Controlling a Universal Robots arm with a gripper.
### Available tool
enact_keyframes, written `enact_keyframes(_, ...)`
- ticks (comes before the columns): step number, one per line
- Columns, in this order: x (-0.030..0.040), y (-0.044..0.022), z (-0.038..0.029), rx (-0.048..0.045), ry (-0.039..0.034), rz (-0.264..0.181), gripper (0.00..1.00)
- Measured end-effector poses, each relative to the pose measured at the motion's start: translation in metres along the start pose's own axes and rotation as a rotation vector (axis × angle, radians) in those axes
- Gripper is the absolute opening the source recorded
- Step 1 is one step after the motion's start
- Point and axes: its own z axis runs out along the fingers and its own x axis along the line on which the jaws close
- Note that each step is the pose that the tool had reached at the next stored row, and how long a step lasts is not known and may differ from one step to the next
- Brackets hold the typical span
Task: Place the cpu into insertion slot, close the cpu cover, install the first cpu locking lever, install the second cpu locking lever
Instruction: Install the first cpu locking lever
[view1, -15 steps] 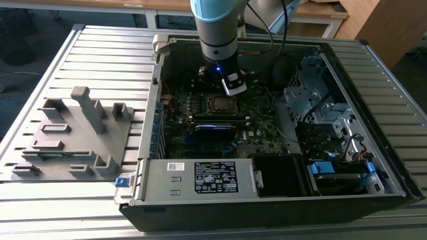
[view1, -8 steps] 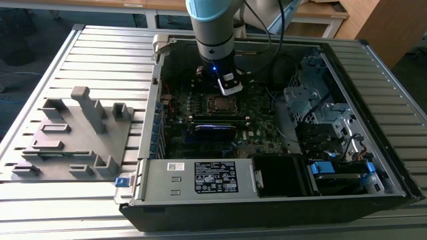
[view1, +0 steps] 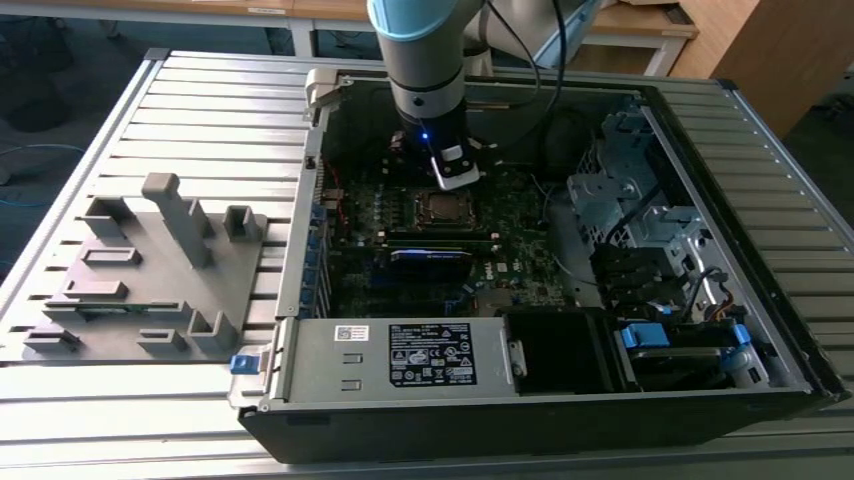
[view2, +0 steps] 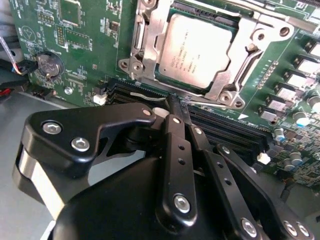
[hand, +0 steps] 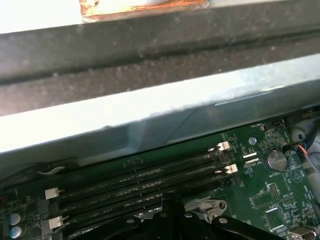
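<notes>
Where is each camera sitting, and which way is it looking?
Exterior view: off the arm, up high, looking down into the open computer case on the slatted table; the arm and gripper hang near the cpu.
Second wrist view: on the arm, looking past the black gripper at the cpu under its cpu cover.
First wrist view: on the arm, facing across the memory slots toward a grey case wall; the gripper's tip shows.
Shared: both wrist views show the gripper, memory slots and coin battery.
</notes>
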Motion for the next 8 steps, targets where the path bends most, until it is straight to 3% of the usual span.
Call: enact_keyframes(8,0.0004,-0.0001,0.0020,0.0086,-0.0167,0.059,0.10)
